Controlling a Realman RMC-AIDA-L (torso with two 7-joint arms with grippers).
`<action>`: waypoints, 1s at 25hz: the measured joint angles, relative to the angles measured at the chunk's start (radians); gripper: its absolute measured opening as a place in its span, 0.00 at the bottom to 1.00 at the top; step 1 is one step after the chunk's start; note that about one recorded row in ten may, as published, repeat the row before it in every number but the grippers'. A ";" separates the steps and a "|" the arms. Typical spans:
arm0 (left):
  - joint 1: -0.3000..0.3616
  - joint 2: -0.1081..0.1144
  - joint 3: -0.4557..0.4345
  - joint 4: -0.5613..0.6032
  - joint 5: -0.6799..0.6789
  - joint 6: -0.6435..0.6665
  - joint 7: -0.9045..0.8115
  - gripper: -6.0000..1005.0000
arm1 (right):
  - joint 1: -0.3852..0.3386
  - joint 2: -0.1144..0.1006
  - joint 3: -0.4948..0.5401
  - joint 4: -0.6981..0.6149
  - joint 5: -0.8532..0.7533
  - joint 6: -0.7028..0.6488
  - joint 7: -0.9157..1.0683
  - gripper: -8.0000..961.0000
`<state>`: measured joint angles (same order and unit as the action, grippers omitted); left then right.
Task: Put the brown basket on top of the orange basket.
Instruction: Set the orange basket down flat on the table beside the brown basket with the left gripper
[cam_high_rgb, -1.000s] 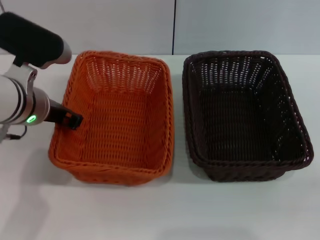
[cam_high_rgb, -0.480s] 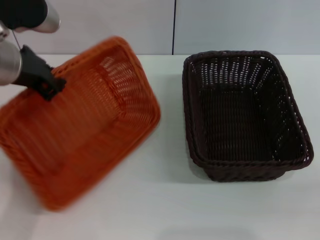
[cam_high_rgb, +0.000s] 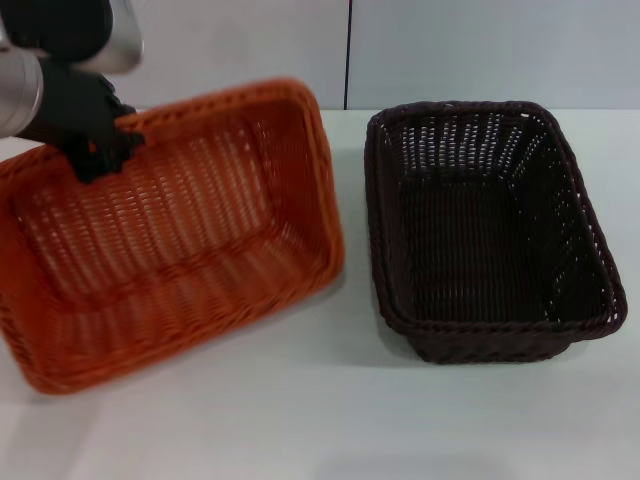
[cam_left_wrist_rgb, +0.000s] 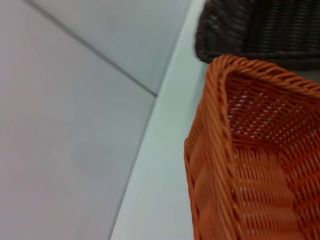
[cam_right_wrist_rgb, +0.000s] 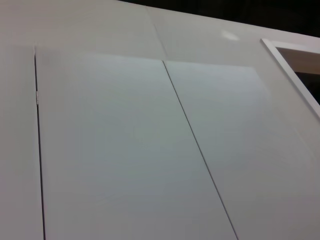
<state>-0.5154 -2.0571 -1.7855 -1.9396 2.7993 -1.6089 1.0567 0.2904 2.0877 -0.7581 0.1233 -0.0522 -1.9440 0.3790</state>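
The orange basket hangs tilted on the left of the head view, its far rim raised and its open side facing me. My left gripper is shut on that far rim and holds the basket up. The same basket shows at the lower right of the left wrist view. The brown basket sits flat and upright on the white table at the right, empty, a small gap from the orange one. Its corner shows in the left wrist view. My right gripper is out of view.
The white table runs to a pale wall at the back. The right wrist view shows mostly pale wall panels.
The orange basket, flat on the table a second ago, has been lifted by its rim and tilted. My left gripper has risen and moved back with it. The brown basket has not moved.
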 joint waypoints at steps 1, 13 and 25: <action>-0.001 -0.001 0.003 -0.013 -0.004 -0.020 0.035 0.19 | 0.000 0.000 0.000 0.002 0.000 -0.003 0.004 0.87; -0.015 -0.001 -0.004 -0.027 -0.090 -0.112 0.211 0.17 | 0.009 0.000 -0.011 0.008 0.000 -0.004 0.007 0.87; -0.145 -0.001 -0.015 0.368 -0.102 0.107 0.328 0.19 | 0.013 0.000 -0.010 0.010 0.000 0.002 0.008 0.87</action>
<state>-0.6609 -2.0580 -1.8006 -1.5715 2.6970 -1.5018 1.3850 0.3033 2.0877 -0.7685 0.1336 -0.0526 -1.9425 0.3866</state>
